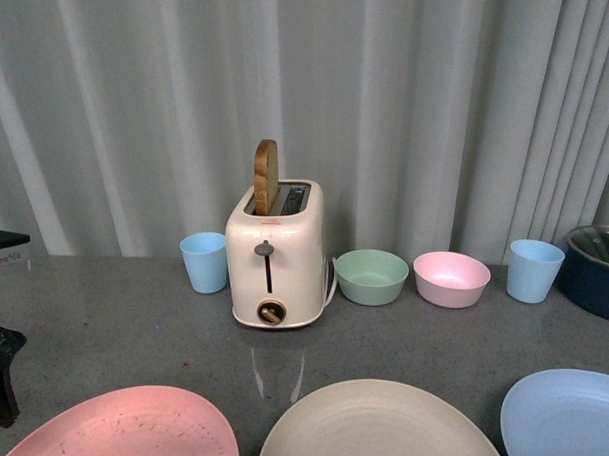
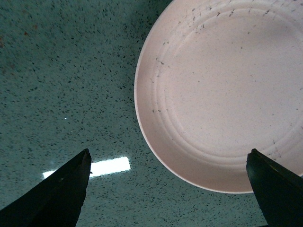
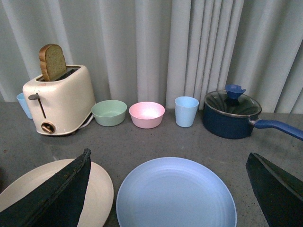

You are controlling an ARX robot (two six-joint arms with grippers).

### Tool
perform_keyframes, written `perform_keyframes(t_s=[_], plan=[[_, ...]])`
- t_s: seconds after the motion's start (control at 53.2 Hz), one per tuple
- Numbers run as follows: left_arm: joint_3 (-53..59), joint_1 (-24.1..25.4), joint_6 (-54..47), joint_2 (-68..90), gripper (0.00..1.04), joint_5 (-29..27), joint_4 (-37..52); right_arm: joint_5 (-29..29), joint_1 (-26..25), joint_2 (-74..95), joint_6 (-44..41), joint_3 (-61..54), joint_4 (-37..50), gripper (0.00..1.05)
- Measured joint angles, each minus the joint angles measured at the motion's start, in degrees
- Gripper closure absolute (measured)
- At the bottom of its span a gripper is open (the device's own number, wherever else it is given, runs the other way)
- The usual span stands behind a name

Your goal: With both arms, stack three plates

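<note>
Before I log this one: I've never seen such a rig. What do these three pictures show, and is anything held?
A two-armed robot. The front view looks out from its body over a table; the other two come from wrist cameras, and the dark wedges are gripper fingers. The left gripper hangs open over the pink plate's edge; the right gripper, open, faces the blue plate. The cream plate lies between those plates. Behind: a toaster, green bowl, pink bowl, pot. Nothing is held.

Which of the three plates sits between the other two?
The cream-beige plate: the pink plate lies to its left, the light blue plate to its right.
</note>
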State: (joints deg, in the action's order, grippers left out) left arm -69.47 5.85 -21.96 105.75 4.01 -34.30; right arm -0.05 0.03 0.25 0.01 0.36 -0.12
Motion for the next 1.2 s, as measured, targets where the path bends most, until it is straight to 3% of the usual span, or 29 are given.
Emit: perform_keyframes(t_s=[0.677, 1.203], plan=[[-1.14, -0.77, 7.52, 9.90, 0.07, -4.07, 6.84, 0.00, 0.00, 0.00, 0.00, 0.00, 0.00, 0.07], [2.12, -0.79, 5.05, 14.38, 0.07, -3.91, 11.89, 0.00, 0.00, 0.00, 0.00, 0.00, 0.00, 0.07]])
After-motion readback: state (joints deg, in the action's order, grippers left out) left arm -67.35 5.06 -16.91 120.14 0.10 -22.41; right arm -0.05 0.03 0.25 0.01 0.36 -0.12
